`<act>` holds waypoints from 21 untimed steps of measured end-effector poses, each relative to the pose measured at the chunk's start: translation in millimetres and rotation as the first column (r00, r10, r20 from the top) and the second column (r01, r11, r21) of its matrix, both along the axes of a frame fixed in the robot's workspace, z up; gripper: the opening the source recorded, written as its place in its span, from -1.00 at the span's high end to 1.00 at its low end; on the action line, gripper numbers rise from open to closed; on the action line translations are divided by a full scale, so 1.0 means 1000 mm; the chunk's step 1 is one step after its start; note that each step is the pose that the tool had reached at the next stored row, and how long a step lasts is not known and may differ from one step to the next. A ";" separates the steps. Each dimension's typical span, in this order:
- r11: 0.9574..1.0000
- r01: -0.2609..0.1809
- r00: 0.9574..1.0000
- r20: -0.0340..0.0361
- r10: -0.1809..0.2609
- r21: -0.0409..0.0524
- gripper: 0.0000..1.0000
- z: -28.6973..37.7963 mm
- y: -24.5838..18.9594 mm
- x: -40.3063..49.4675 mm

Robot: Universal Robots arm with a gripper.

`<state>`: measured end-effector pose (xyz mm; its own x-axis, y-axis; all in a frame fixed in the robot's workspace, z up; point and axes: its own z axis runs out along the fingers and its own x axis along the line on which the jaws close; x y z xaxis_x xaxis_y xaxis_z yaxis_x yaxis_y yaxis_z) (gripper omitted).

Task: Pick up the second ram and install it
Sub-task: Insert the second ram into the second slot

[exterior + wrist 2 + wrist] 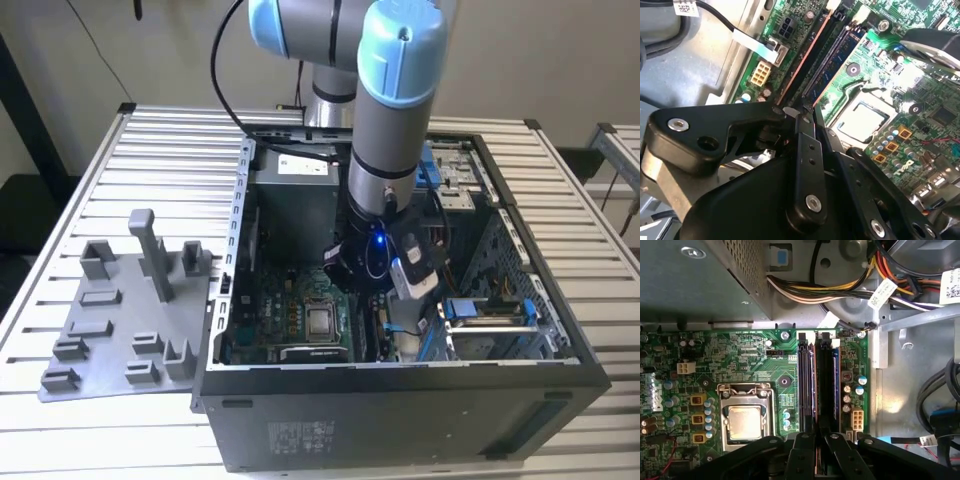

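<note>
Install step in hand: gripper [816, 440] low over the motherboard [740, 355], jaws clenched on the second ram [832, 62] in its slot; next move likely needs straight, even downward pressure.

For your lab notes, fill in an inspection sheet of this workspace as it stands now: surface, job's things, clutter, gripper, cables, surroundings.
Surface: slatted metal table carrying an open computer case.
Job's things: a dark blue-green ram stick lies along the motherboard slots, beside the processor socket; whether it is fully seated cannot be told.
Clutter: grey holder plate with empty blocks, on the table at the exterior view's left of the case.
Gripper: the gripper is inside the case, at one end of the slots.
Cables: coloured wire bundle above the board; black cable looping beside the arm.
Surroundings: a second table at the exterior view's right.
</note>
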<state>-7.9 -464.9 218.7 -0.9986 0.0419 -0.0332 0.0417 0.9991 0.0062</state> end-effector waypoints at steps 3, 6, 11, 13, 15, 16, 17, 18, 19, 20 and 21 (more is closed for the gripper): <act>1.000 0.000 1.000 -0.002 0.000 0.000 0.72 -0.0020 -0.0001 0.0005; 1.000 0.000 1.000 -0.003 0.000 0.000 0.72 -0.0023 0.0000 0.0005; 1.000 0.000 1.000 -0.002 0.000 0.002 0.69 -0.0031 0.0002 0.0006; 1.000 0.000 1.000 -0.002 0.000 0.001 0.57 -0.0029 0.0001 0.0006; 1.000 0.000 1.000 -0.003 0.000 0.000 0.44 -0.0024 -0.0001 0.0005; 1.000 0.000 1.000 -0.003 0.000 0.000 0.44 0.0009 -0.0001 0.0005; 1.000 0.000 1.000 -0.003 0.000 0.000 0.44 0.0056 0.0000 0.0005; 1.000 0.000 1.000 -0.003 0.000 0.000 0.44 0.0104 0.0000 0.0005; 1.000 0.000 1.000 -0.003 0.000 0.000 0.44 0.0147 0.0000 0.0005; 1.000 0.000 1.000 -0.003 0.000 0.000 0.44 0.0195 0.0000 0.0005; 1.000 0.000 1.000 -0.003 0.000 0.000 0.44 0.0239 0.0000 0.0005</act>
